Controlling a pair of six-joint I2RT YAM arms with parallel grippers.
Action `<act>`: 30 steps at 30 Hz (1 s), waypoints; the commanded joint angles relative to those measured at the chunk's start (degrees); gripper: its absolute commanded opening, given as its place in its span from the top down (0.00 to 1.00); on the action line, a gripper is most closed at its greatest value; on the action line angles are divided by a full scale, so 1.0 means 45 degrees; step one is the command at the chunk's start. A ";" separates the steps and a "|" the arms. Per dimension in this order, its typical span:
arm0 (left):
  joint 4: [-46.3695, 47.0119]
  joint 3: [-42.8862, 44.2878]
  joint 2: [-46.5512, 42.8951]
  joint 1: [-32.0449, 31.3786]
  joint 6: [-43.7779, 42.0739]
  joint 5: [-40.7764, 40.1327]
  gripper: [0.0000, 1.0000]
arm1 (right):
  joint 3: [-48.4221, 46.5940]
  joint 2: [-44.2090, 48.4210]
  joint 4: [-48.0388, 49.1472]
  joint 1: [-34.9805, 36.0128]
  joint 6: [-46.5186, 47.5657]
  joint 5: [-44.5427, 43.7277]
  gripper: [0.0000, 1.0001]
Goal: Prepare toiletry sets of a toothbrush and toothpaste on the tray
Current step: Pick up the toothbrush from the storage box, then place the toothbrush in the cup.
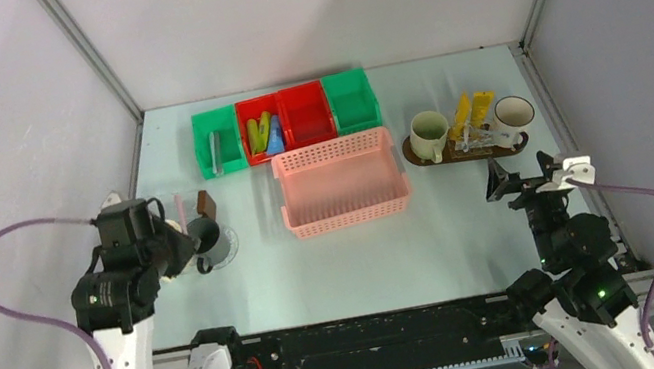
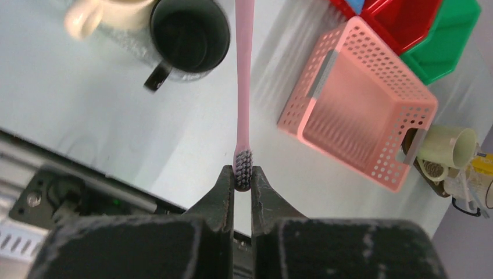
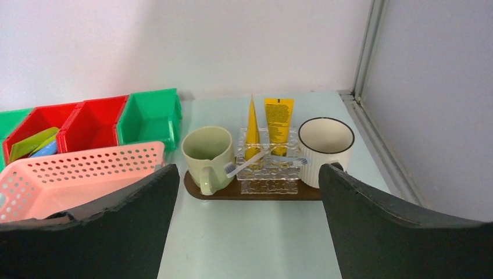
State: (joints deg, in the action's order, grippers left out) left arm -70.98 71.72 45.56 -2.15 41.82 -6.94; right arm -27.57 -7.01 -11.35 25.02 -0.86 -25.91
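Observation:
My left gripper (image 2: 243, 177) is shut on the bristle head of a pink toothbrush (image 2: 243, 87), whose handle points away, close beside a dark mug (image 2: 189, 38). From above, that gripper (image 1: 173, 244) hangs next to the dark mug (image 1: 205, 236). At the right back lies the brown tray (image 3: 203, 192) with a cream mug (image 3: 207, 151), a white mug (image 3: 325, 148), and a clear holder (image 3: 267, 174) with two yellow toothpaste tubes (image 3: 278, 119) and clear brushes (image 3: 244, 167). My right gripper (image 3: 249, 170) stands open and empty, short of the tray (image 1: 465, 156).
A pink lattice basket (image 1: 341, 182) sits mid-table. Behind it stand green and red bins (image 1: 286, 119); one red bin holds tubes (image 1: 263, 133). The dark mug stands on a clear disc (image 1: 225, 250), with a pale mug (image 2: 96, 14) beside it. The enclosure walls run close on both sides.

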 commanded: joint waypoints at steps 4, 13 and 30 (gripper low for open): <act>-0.2901 -0.0440 -0.0977 0.0088 0.2484 0.0415 1.00 | 0.0256 0.0471 0.0688 0.0540 0.0152 -0.0354 0.08; -0.3756 -0.0666 -0.0348 0.0088 0.2852 0.1243 1.00 | 0.0354 0.0871 0.0734 0.0740 0.0156 -0.0553 0.08; -0.2095 -0.1401 0.2143 0.0261 0.1714 0.0658 0.99 | 0.0589 0.1328 0.0975 0.1296 0.0158 -0.0684 0.08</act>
State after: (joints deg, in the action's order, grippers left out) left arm -83.05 66.70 54.50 -1.83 51.37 -2.87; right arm -25.08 -1.91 -9.74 30.20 -0.62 -27.59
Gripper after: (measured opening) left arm 0.091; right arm 0.921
